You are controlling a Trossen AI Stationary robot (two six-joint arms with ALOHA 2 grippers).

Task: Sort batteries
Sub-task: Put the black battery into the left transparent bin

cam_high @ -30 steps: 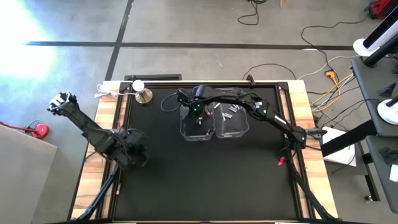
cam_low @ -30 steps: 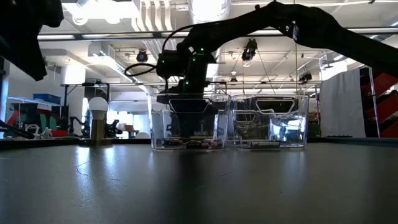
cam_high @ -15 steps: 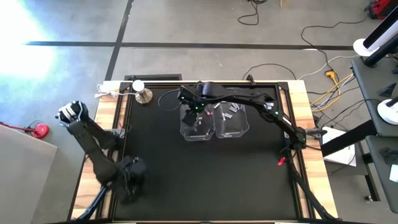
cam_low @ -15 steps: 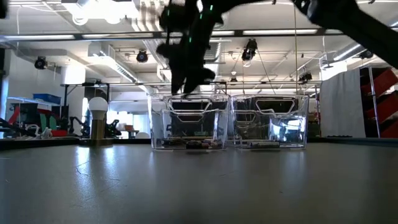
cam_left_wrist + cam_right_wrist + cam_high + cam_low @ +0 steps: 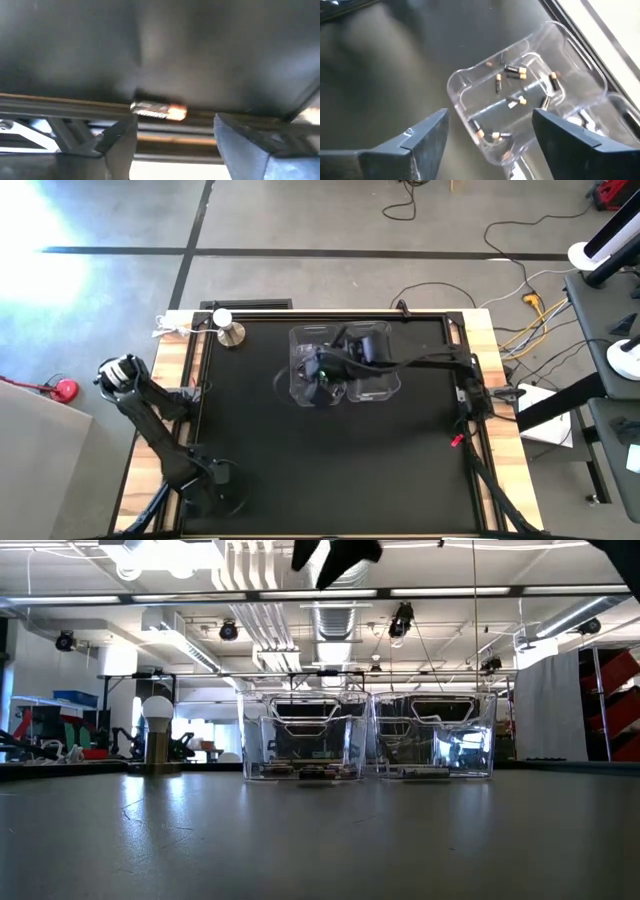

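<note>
High view: right pincer (image 5: 322, 370) agape, hiding bin (image 5: 305, 385) w/ batteries (image 5: 515, 71); left pincer (image 5: 175, 142) agape.

No readable text, labels or numbers anywhere.

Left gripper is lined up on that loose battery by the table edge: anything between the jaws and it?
Nothing visible. The left gripper is open, and the battery lies past its jaws on bare black mat by the table's edge rail.
</note>
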